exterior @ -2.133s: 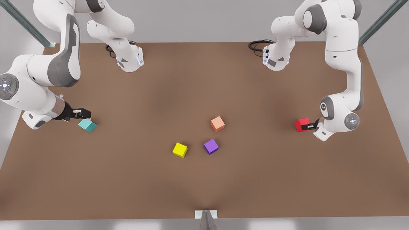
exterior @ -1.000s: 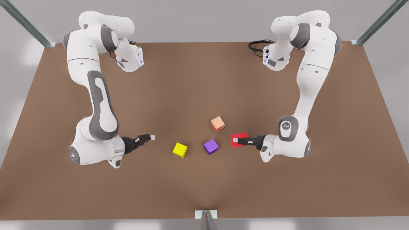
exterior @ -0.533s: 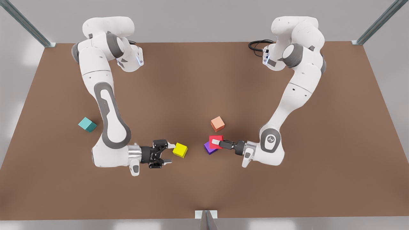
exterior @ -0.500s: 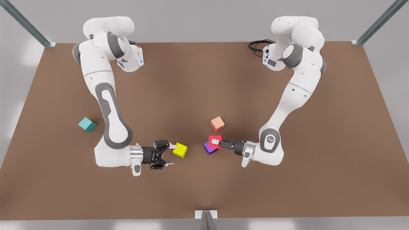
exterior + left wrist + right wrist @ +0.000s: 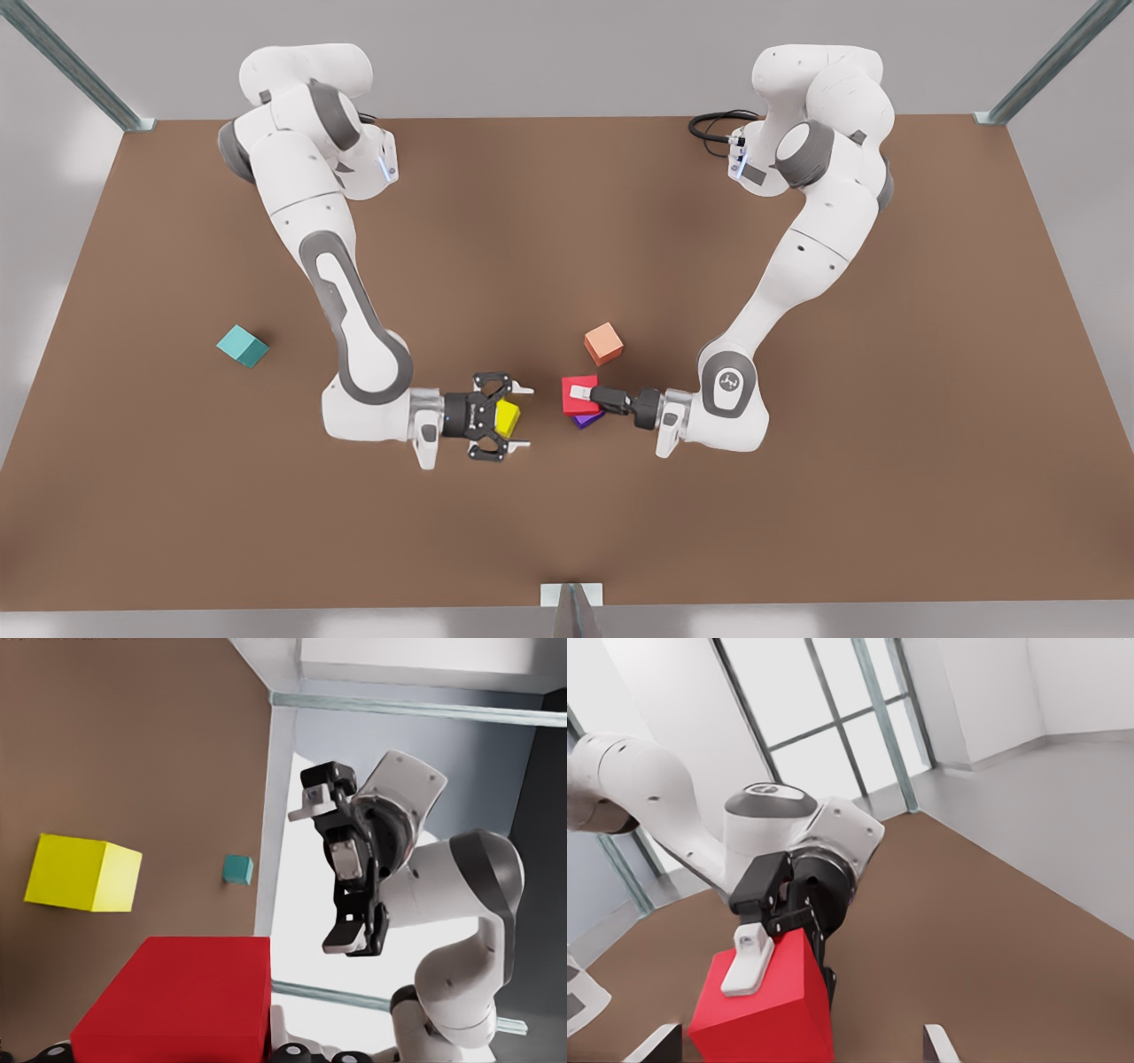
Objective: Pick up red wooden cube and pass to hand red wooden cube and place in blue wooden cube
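My left gripper point(image 5: 578, 397) is clamped on the red wooden cube point(image 5: 578, 400), held above the purple cube point(image 5: 586, 419) mid-table. My right gripper point(image 5: 523, 416), fingers spread, faces it just beside. The blue wooden cube point(image 5: 242, 346) sits far at the front view's left.

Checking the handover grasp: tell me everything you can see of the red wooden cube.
The red wooden cube is a small, bright red, plain-faced block, matte and unmarked. The left pincer is shut on it at mid-table, one pale finger pad lying flat across a face. In the front view it overlaps the purple cube, hiding part of it. The right pincer, open, faces it across a gap and does not touch it.
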You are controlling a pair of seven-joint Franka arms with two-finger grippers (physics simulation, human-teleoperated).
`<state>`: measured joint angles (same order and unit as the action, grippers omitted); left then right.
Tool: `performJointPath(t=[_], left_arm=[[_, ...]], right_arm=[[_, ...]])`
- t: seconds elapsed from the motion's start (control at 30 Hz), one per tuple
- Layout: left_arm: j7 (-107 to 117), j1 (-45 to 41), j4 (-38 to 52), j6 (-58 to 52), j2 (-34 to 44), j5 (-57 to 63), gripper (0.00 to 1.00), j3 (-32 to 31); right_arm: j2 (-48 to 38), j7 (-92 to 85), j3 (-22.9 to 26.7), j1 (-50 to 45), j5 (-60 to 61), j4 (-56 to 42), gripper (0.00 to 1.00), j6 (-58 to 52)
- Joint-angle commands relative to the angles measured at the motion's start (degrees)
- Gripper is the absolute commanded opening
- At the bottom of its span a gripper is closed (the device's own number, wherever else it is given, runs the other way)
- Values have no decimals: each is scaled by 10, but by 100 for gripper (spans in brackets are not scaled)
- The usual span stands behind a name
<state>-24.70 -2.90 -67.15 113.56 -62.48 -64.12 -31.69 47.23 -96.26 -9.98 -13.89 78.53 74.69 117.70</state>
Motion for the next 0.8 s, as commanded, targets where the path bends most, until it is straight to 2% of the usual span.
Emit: performJointPath(t=[0.0,0.77], left_arm=[[-108,0,0,9,1,-17,62,0],[-107,-2,0,25,1,-19,62,-5]], right_arm=[[-9,-303,-7,1,18,19,100,4],[10,-336,-13,-33,94,45,100,38]])
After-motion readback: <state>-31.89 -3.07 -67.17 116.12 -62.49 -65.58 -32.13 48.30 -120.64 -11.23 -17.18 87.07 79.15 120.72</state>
